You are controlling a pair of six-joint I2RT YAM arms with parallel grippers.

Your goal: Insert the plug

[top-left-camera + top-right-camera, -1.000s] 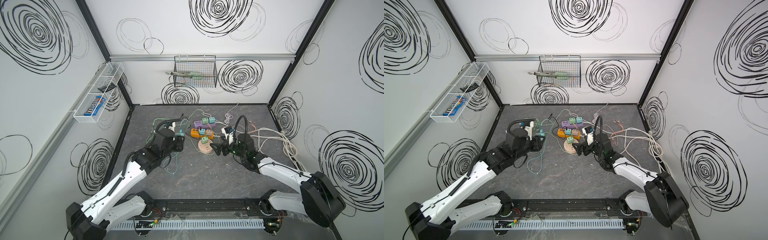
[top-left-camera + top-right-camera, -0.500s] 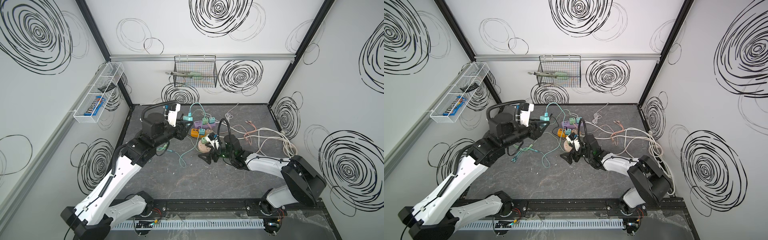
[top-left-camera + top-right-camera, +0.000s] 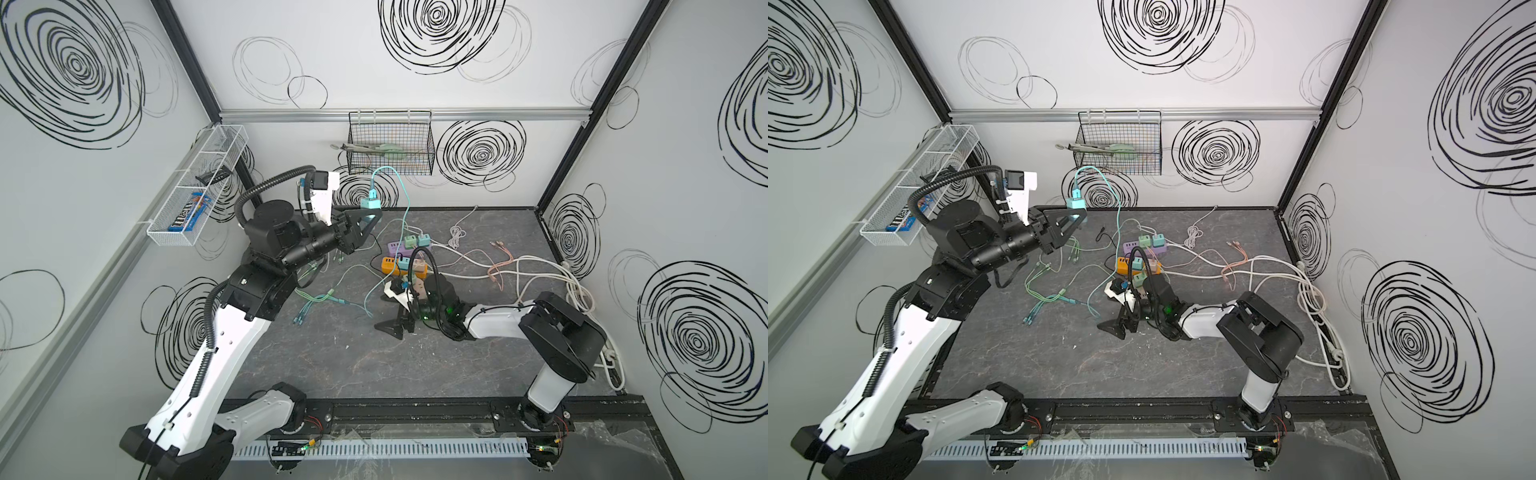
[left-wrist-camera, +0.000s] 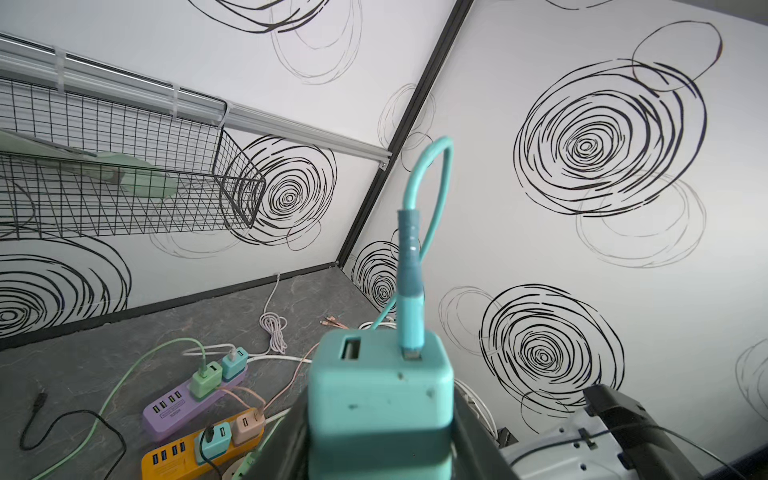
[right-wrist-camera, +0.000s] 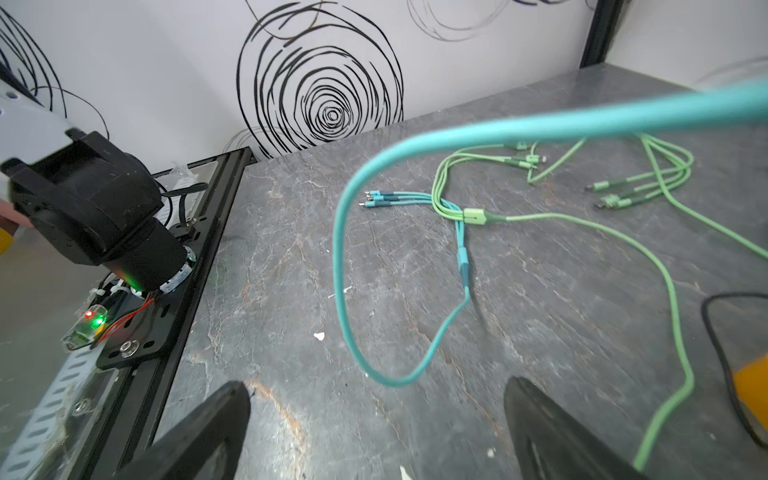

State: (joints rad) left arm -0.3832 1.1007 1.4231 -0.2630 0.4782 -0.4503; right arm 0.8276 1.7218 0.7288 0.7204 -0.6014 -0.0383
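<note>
The left fingers (image 4: 286,453) are clenched on two opposite sides of the teal USB charger plug (image 4: 380,399). They hold it raised well above the desk (image 3: 353,365), below the wire basket (image 3: 390,145) as seen in both top views. The charger's port face points upward, and its prongs are hidden from every view. A teal cable (image 4: 409,257) is seated in one of the two USB ports; it arches over and drops to the desk, where its loop (image 5: 386,380) lies just ahead of the right fingers (image 5: 208,432). Those fingers are released, spread wide, with only bare desk between them, low and near the orange power strip (image 3: 390,264). Whether they touch the desk cannot be told. The purple power strip (image 3: 395,248) lies just behind the orange one; each carries two small chargers already seated.
</note>
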